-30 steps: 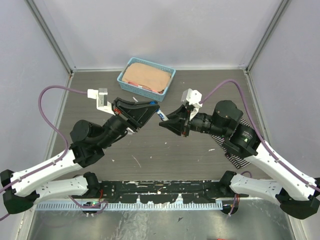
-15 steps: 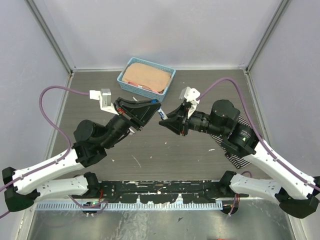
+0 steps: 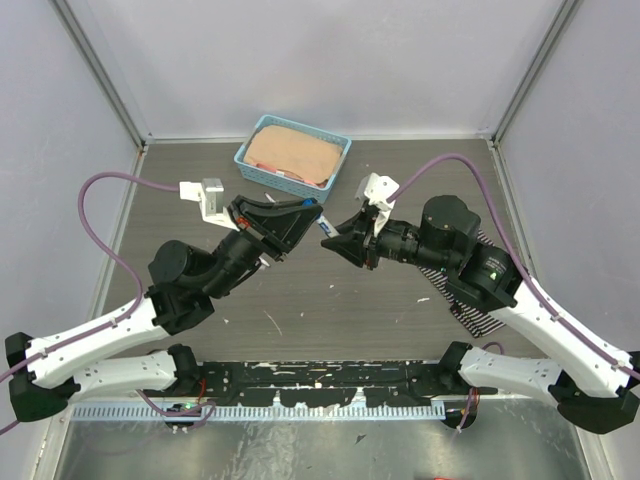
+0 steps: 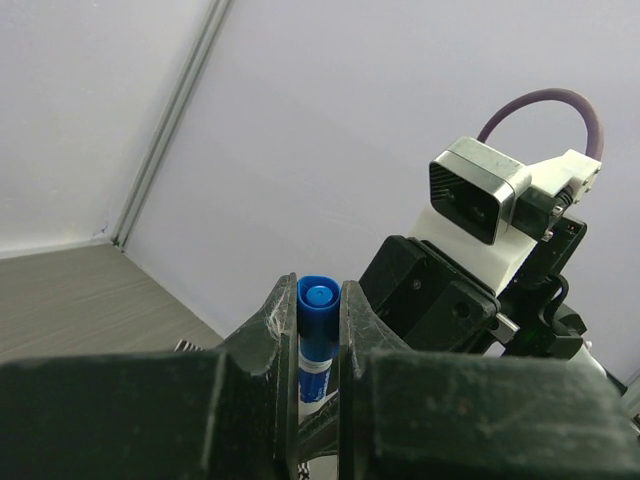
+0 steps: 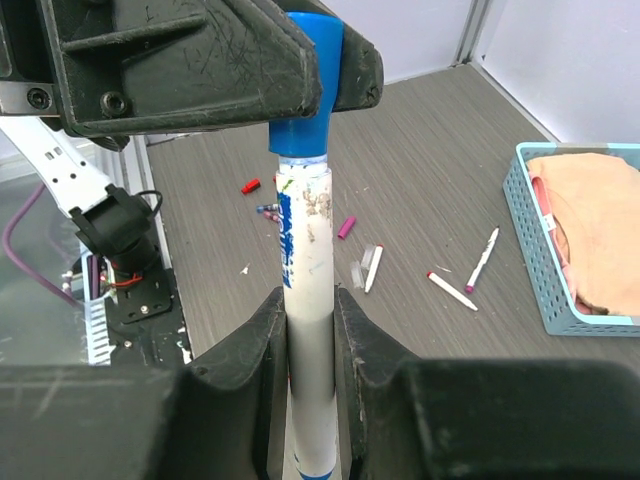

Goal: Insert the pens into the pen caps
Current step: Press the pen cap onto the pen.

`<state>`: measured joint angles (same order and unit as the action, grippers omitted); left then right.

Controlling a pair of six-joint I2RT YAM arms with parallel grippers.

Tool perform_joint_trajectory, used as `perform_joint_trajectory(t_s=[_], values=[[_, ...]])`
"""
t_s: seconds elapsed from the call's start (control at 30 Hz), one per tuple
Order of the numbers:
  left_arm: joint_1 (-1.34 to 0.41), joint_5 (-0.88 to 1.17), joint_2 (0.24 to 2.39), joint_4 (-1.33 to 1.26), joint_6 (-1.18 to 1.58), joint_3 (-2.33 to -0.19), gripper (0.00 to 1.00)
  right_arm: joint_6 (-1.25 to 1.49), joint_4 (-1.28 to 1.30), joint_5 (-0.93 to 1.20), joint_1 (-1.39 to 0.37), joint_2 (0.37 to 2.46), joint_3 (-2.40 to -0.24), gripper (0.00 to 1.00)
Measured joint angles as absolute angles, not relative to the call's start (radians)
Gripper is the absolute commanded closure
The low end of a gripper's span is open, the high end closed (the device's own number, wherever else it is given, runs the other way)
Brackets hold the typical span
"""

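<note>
My left gripper [image 4: 318,298] is shut on a blue pen cap [image 4: 318,318], held end-on between its fingers. My right gripper [image 5: 310,296] is shut on a white pen [image 5: 306,240] with blue print. The pen's top end sits inside the blue pen cap [image 5: 305,95]. In the top view the two grippers meet tip to tip above the table's middle, left gripper [image 3: 310,217] and right gripper [image 3: 337,238], with the pen [image 3: 324,229] bridging them. Loose on the table lie a red-tipped pen [image 5: 452,291], a magenta-tipped pen [image 5: 482,258], another pen [image 5: 373,267], a magenta cap [image 5: 347,227] and a red cap [image 5: 250,186].
A light blue basket [image 3: 245,160] with a peach cloth in it stands at the back centre. A black-and-white striped mat [image 3: 470,305] lies under the right arm. Grey walls close off the table on three sides.
Both arms have shifted slightly and the right gripper has edged up toward the left one. Both grips are unchanged.
</note>
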<state>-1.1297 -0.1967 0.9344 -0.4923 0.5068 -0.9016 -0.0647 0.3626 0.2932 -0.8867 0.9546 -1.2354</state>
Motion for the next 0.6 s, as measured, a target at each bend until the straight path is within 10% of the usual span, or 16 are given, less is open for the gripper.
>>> perform_joint_trajectory(t_s=[0.6], values=[[-1.140,-0.212,0.936,-0.492,0.474,-0.912,1.00,-0.092,0.387,0.279,-0.889,0.963,-1.258,1.00]])
